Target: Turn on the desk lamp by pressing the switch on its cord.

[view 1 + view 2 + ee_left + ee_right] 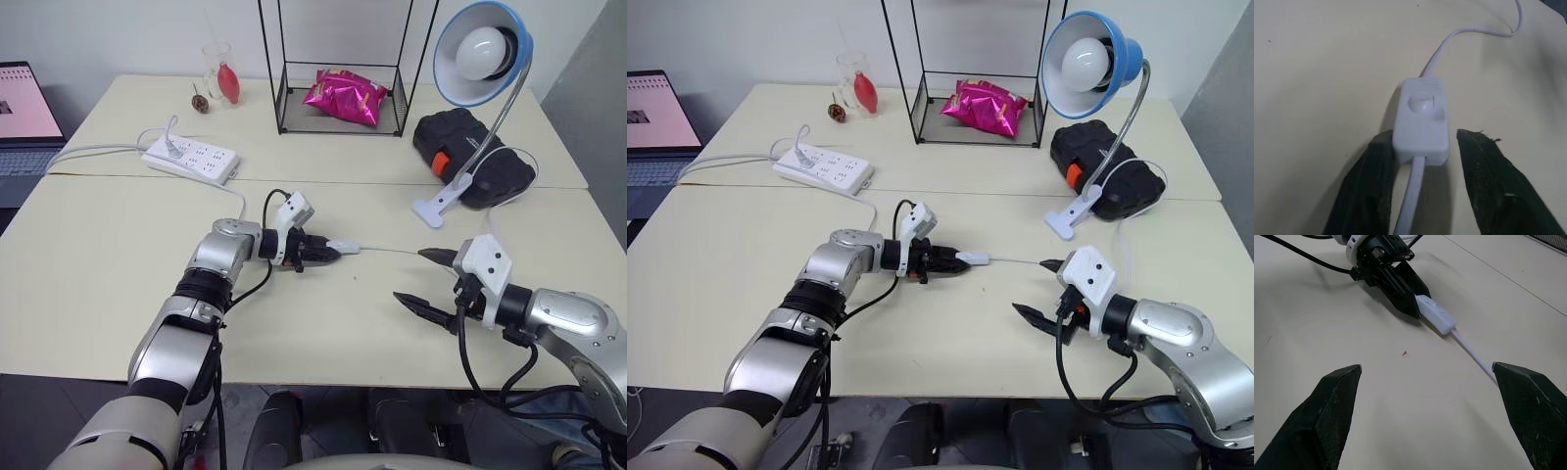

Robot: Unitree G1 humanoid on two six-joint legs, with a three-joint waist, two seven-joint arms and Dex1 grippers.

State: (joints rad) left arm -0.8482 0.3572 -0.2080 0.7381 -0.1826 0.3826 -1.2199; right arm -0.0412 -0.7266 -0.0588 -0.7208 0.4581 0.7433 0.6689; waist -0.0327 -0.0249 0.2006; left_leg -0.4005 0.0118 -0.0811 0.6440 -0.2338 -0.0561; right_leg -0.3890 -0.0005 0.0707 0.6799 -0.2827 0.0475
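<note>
The desk lamp (483, 54) stands at the back right, its blue shade and white bulb unlit, on a silver gooseneck with a white clamp (436, 206). Its thin cord (392, 249) runs across the table to the small white switch (345, 246). My left gripper (328, 253) lies low on the table, closing on the near end of the switch (1421, 122), a black finger on each side and the round button facing up. My right gripper (411, 276) hovers to the right of the switch, open wide and holding nothing. The cord (1471, 350) passes under one of its fingers.
A white power strip (191, 159) lies at the back left. A black wire rack (343, 98) holds a pink bag. A black case (475, 157) sits behind the lamp clamp. A laptop (24, 117) is at the far left, and a glass (223, 73) at the back.
</note>
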